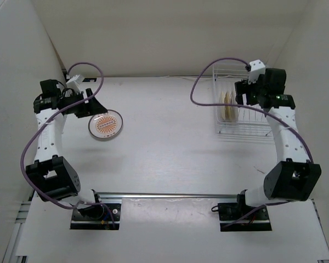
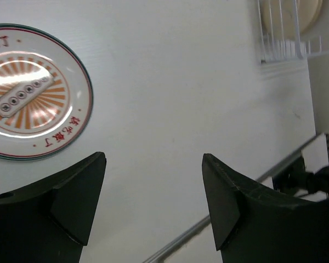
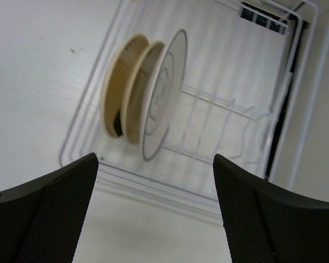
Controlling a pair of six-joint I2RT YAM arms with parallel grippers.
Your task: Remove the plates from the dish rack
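The orange radial plate (image 1: 106, 125) lies flat on the table at the left; it also shows in the left wrist view (image 2: 27, 90). My left gripper (image 1: 86, 105) is open and empty, just left of it and apart from it (image 2: 153, 164). The white wire dish rack (image 1: 251, 127) stands at the right. In it a beige plate with a dark patch (image 3: 118, 87) and a white plate with a dark rim (image 3: 167, 82) stand on edge; a second beige edge shows between them. My right gripper (image 1: 242, 94) is open and empty above the rack, clear of the plates (image 3: 156, 164).
White walls close the table on the left, back and right; the rack (image 2: 288, 33) stands close to the right wall. A metal rail (image 1: 170, 195) with the arm bases runs along the near edge. Purple cables loop above both arms.
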